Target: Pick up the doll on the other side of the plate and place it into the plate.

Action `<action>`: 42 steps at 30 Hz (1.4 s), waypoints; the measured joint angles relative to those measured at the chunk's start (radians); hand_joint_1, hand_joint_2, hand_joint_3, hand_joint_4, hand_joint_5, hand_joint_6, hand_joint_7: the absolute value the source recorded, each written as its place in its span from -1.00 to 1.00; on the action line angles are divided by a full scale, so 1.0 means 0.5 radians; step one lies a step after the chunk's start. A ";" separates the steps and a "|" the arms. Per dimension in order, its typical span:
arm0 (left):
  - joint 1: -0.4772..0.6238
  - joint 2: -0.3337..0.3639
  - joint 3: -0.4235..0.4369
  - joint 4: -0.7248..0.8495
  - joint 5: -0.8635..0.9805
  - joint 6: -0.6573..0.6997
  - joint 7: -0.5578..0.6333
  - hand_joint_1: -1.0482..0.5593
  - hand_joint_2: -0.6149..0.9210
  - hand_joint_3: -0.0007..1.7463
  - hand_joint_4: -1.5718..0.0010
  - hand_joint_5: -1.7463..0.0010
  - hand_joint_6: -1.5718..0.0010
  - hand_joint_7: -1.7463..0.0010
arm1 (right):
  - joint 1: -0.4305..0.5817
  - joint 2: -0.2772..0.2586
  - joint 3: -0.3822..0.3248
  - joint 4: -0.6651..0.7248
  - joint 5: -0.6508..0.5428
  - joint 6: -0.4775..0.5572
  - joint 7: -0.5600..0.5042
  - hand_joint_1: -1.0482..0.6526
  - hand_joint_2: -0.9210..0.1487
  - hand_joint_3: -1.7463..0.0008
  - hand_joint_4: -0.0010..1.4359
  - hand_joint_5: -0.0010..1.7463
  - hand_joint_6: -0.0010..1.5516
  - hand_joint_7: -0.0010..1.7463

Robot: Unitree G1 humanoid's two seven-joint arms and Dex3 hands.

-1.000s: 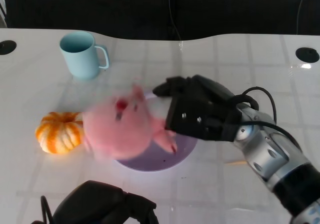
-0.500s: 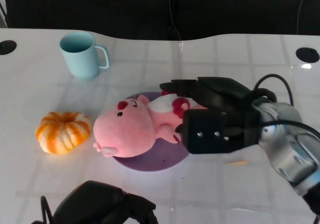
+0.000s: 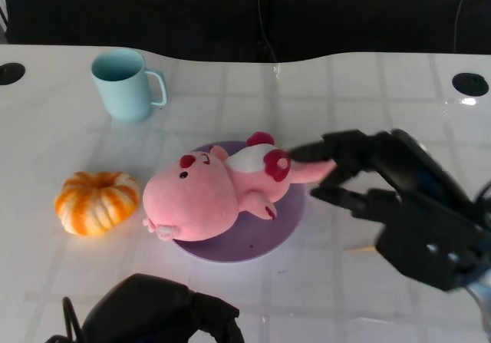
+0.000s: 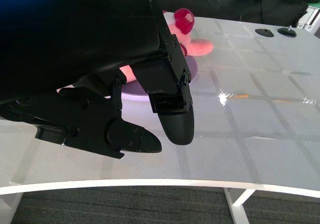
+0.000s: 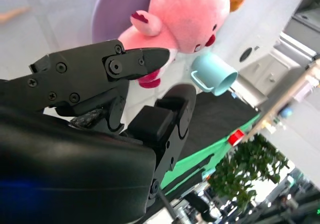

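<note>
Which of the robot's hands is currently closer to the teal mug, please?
Left, though neither is close. The left hand sits at the table's near edge, with the pumpkin between it and the mug. The right hand is beyond the plate, open.

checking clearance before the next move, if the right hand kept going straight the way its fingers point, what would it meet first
Most likely the doll: the right hand is open, its fingers aimed at the doll's rear end lying on the plate. Height above the plate is unclear from the head view.

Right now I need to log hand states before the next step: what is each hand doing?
Left hand: holds nothing, fingers apart, open.
Right hand: open, holds nothing, fingers spread beside the doll lying on the plate.
</note>
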 measured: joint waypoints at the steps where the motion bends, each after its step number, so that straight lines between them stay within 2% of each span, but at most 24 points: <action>1: -0.002 -0.001 -0.001 -0.001 0.001 0.000 0.000 0.06 1.00 -0.81 -0.05 -0.38 -0.23 0.42 | 0.044 -0.017 -0.024 -0.029 0.009 -0.009 0.001 0.15 -0.89 0.71 0.09 0.31 0.27 -0.57; 2: -0.003 -0.002 -0.002 -0.002 0.002 0.001 -0.001 0.06 1.00 -0.81 -0.04 -0.38 -0.23 0.43 | 0.094 -0.041 -0.052 -0.058 0.023 -0.029 0.002 0.24 -0.54 0.27 0.10 0.42 0.21 -0.29; 4: -0.005 -0.002 -0.002 -0.003 0.001 0.005 -0.002 0.06 1.00 -0.81 -0.03 -0.37 -0.23 0.43 | 0.195 -0.085 -0.100 -0.117 0.050 -0.072 0.006 0.32 -0.22 -0.16 0.11 0.54 0.13 0.05; 5: -0.006 -0.002 -0.002 -0.003 0.001 0.010 -0.004 0.05 1.00 -0.80 -0.04 -0.37 -0.23 0.43 | 0.246 -0.108 -0.124 -0.143 0.063 -0.094 0.012 0.35 -0.14 -0.33 0.15 0.63 0.12 0.21; 8: -0.009 -0.001 0.003 -0.006 -0.001 0.015 -0.007 0.05 1.00 -0.79 -0.04 -0.37 -0.23 0.43 | 0.415 -0.179 -0.199 -0.256 0.140 -0.094 0.079 0.40 -0.03 -0.52 0.21 0.76 0.12 0.41; 12: -0.003 0.010 0.013 -0.009 -0.008 0.014 -0.008 0.05 1.00 -0.78 -0.03 -0.38 -0.23 0.43 | 0.627 -0.258 -0.286 -0.432 0.199 -0.073 0.159 0.42 0.03 -0.60 0.20 0.90 0.08 0.53; 14: -0.001 0.019 0.021 -0.009 -0.026 0.008 -0.008 0.05 1.00 -0.79 -0.03 -0.38 -0.23 0.43 | 0.718 -0.268 -0.303 -0.502 0.214 -0.074 0.162 0.40 0.01 -0.59 0.19 0.98 0.05 0.65; 17: 0.000 0.039 0.035 -0.009 -0.046 -0.007 -0.009 0.05 1.00 -0.79 -0.02 -0.38 -0.23 0.43 | 0.800 -0.266 -0.312 -0.555 0.206 -0.067 0.154 0.41 -0.02 -0.56 0.19 1.00 0.00 0.74; 26: 0.000 0.076 0.091 -0.001 -0.112 -0.024 -0.017 0.05 1.00 -0.76 0.00 -0.42 -0.22 0.42 | 0.749 -0.266 -0.276 -0.370 0.032 -0.057 0.086 0.34 0.04 -0.48 0.18 1.00 -0.06 0.81; 30: 0.000 0.082 0.098 -0.001 -0.112 -0.021 -0.025 0.05 1.00 -0.76 0.03 -0.45 -0.20 0.40 | 0.697 -0.269 -0.251 -0.353 -0.056 0.040 0.097 0.29 0.03 -0.46 0.14 1.00 -0.08 0.80; 42: 0.008 0.085 0.130 -0.001 -0.115 -0.003 -0.025 0.05 1.00 -0.74 0.07 -0.49 -0.17 0.36 | 0.644 -0.294 -0.157 -0.343 -0.146 0.095 0.161 0.19 0.03 -0.45 0.13 1.00 0.00 0.66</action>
